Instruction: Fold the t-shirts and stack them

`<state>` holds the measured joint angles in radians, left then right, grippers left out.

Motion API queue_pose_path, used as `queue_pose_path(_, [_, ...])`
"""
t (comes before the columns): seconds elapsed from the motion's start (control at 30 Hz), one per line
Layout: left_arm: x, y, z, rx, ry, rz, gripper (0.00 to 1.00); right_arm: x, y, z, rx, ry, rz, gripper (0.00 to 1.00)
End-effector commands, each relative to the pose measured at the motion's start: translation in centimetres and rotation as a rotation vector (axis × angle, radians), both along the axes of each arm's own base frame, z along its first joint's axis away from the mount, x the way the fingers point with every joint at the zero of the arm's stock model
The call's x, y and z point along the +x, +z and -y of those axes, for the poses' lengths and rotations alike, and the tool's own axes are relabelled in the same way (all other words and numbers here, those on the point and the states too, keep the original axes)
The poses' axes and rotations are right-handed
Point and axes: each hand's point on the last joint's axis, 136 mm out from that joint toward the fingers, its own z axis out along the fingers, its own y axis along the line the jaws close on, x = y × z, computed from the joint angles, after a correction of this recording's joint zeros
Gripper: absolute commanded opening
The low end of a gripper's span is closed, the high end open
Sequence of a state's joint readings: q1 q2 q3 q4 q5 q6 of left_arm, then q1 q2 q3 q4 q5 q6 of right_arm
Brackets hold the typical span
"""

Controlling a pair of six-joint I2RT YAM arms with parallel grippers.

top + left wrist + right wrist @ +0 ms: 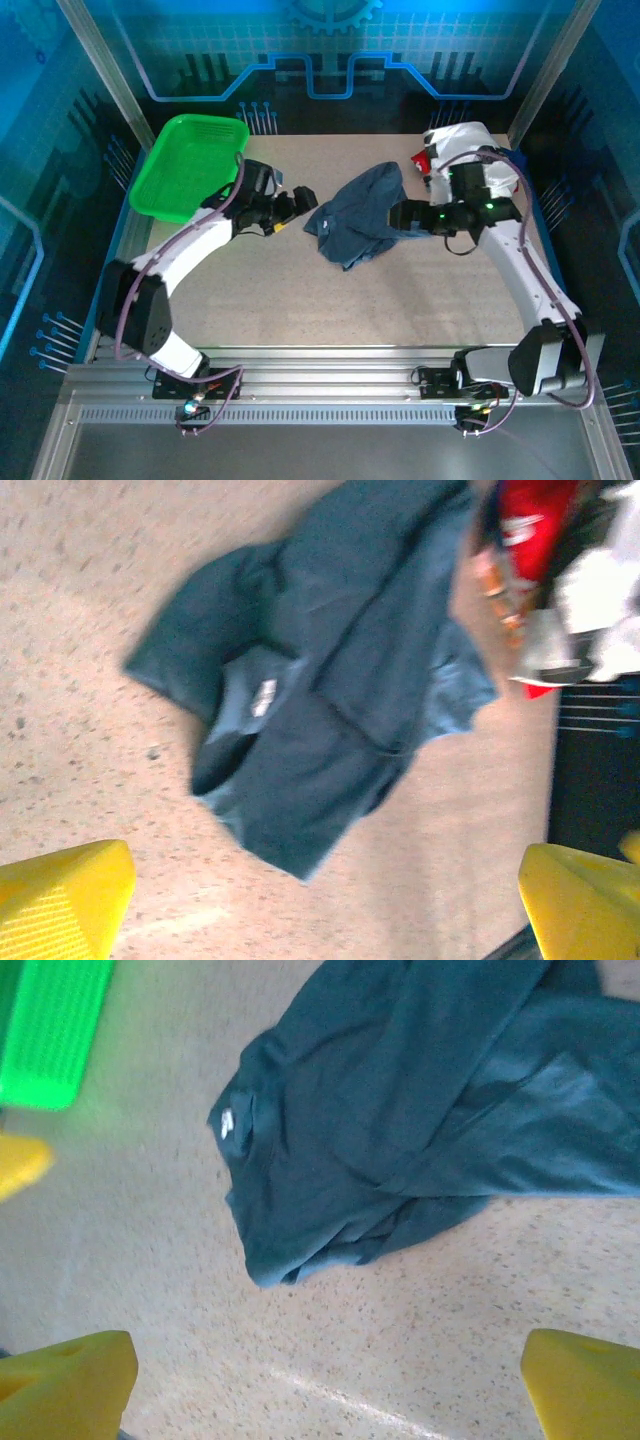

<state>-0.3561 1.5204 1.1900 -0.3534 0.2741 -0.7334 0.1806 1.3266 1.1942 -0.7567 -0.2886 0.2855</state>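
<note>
**Blue shirt lies crumpled between two open grippers**

On the speckled bench [250,300], with a green basket [185,165] at upper left of the overhead frame, a slate-blue t-shirt [360,215] lies unfolded at centre. Its long axis runs from upper right to lower left. A heap of white and red t-shirts [468,140] sits at upper right, partly under the right arm. The left gripper [300,200], fingers spread and empty, hovers just beside the shirt's left edge. The right gripper [398,215], likewise released, sits at its right edge and looks the nearer.

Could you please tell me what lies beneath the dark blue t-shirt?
Only the speckled table shows around the crumpled blue t-shirt; anything beneath its folds is covered.
</note>
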Motion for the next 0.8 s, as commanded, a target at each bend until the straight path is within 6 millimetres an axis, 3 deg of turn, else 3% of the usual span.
queue_pose_path(0.0, [-2.1,-0.5,-0.8,0.010,0.020,-0.054,0.99,-0.6,-0.8,-2.2,-0.126,0.162,0.012,1.00])
queue_pose_path(0.13, [-3.3,-4.5,-1.5,0.006,0.082,-0.166,0.98,-1.5,-3.1,-6.0,-0.235,0.351,0.011,0.95])
queue_pose_path(0.27, [-1.8,-7.5,-1.0,0.002,0.117,-0.225,0.89,-1.2,-5.7,-8.8,-0.244,0.411,-0.026,0.89])
queue_pose_path(0.37, [-0.1,-8.5,-0.1,-0.012,0.123,-0.235,0.87,1.3,-7.7,-7.0,-0.341,0.284,-0.069,0.86])
queue_pose_path(0.47, [1.4,-9.2,0.8,-0.010,0.110,-0.230,0.84,3.4,-8.5,-5.9,-0.272,0.167,-0.133,0.82])
queue_pose_path(0.77, [4.3,-12.4,1.6,0.003,0.152,-0.282,0.70,7.0,-11.8,-6.8,-0.187,0.070,-0.249,0.79])
